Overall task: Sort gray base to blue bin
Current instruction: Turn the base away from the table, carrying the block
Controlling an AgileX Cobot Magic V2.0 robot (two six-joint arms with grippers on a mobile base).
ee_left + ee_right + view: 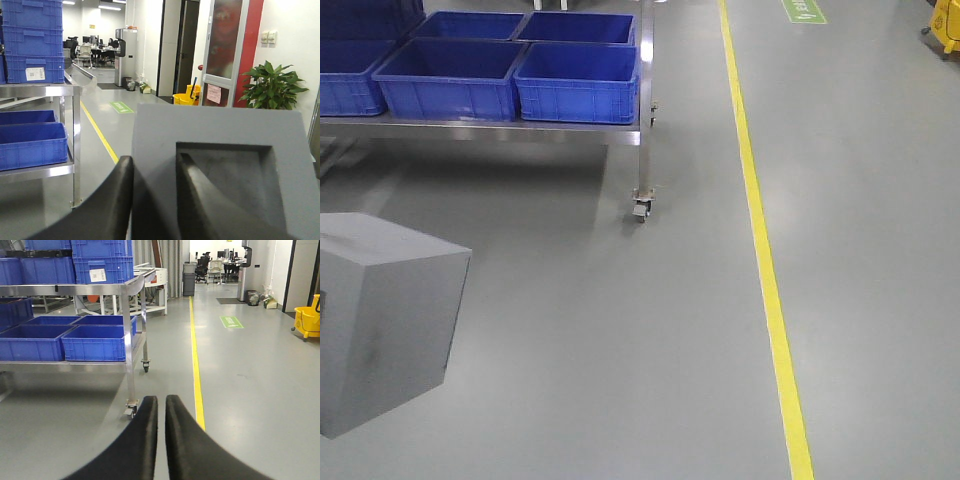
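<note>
Left gripper [154, 160] is clamped on the gray base [220, 125]. One finger [117, 200] is on the outer side, the other is down in the square recess, and the block's wall is pinched between them. Block fills lower right of the left wrist frame, recess facing the camera.

Front view: gray base [380, 310] is at lower left of frame, well apart from the blue bins [575, 100] at upper left. Bins sit side by side on a steel cart [638, 130], and none holds the block.

Right gripper [161, 399] is at bottom centre of its frame, fingers drawn together to a thin slit, nothing in them. Yellow floor line [760, 230] runs top to bottom, right of centre.
</note>
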